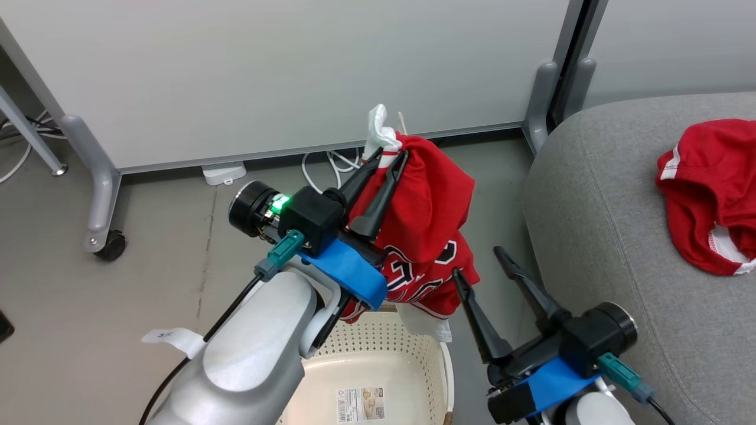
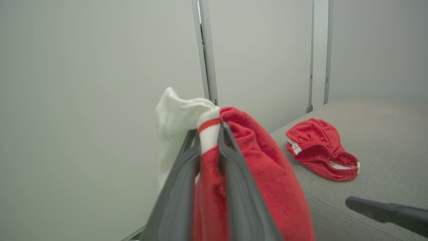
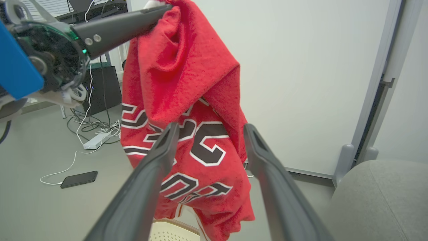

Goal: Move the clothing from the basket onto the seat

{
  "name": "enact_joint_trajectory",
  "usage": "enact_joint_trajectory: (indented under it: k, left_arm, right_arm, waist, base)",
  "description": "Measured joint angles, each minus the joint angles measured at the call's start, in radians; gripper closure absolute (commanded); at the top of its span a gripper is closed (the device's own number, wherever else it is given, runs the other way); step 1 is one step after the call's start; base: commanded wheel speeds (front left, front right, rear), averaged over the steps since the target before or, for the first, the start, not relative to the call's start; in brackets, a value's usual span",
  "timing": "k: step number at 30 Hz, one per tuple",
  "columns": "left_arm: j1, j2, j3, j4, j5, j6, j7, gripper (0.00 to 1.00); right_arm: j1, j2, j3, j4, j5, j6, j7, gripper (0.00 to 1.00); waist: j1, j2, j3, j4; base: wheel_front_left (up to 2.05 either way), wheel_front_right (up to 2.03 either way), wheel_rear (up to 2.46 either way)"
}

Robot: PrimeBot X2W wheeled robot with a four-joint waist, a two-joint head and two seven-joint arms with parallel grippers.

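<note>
Fingers of the left gripper [image 1: 391,158] are pinched together on the white, red-striped trim of the jersey [image 1: 428,200]. The jersey is held aloft above the basket [image 1: 384,342], with its lower hem hanging over the basket's far rim. Jaws of the right gripper [image 1: 478,262] are spread wide and hold nothing; they are placed just beside the hanging cloth, near its dark lettering. Farther off, the shorts [image 1: 709,189] are laid in a crumpled heap on the seat [image 1: 590,236], well apart from the jersey.

The jersey is judged light, soft and limp: it drapes in loose folds and is likely to swing and sag when carried. Its banded trim looks thicker than the body cloth, so it is judged the surest place to be gripped. A second hold could be taken at the lower hem. Two garments are counted, one basket, one seat and two grippers.
</note>
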Motion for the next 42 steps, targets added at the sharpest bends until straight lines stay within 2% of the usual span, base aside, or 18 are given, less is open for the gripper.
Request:
enact_joint_trajectory:
  k: [8, 17, 22, 23, 42]
  left_arm:
    - [-0.009, -0.024, -0.017, 0.001, 0.015, -0.010, 0.000, 1.00]
    - [-0.026, -0.044, -0.033, -0.002, 0.026, -0.019, 0.000, 1.00]
    - [-0.031, -0.052, -0.037, -0.005, 0.029, -0.021, 0.000, 1.00]
    - [-0.031, -0.053, -0.037, -0.005, 0.029, -0.022, 0.000, 1.00]
    - [-0.030, -0.062, -0.021, 0.006, 0.043, -0.029, 0.000, 1.00]
  right_arm:
    - [-0.092, 0.003, 0.089, 0.076, 0.019, 0.000, 0.000, 0.00]
    - [-0.214, 0.007, 0.133, 0.176, 0.035, 0.000, 0.000, 0.00]
    - [-0.256, 0.008, 0.127, 0.191, 0.053, 0.000, 0.000, 0.00]
    - [-0.260, 0.008, 0.126, 0.187, 0.068, 0.000, 0.000, 1.00]
    - [-0.261, 0.009, 0.135, 0.174, 0.089, 0.000, 0.000, 1.00]
  waist:
    - [0.0000, 0.0000, 0.016, 0.018]
    - [0.0001, 0.0000, 0.039, 0.039]
    - [0.0001, 0.0000, 0.051, 0.050]
    - [0.0001, 0.0000, 0.052, 0.052]
    - [0.0000, 0.0000, 0.047, 0.059]
  base:
    - [0.00, 0.00, 0.00]
    - [0.00, 0.00, 0.00]
    - [0.00, 0.00, 0.00]
    - [0.00, 0.00, 0.00]
    - [0.00, 0.00, 0.00]
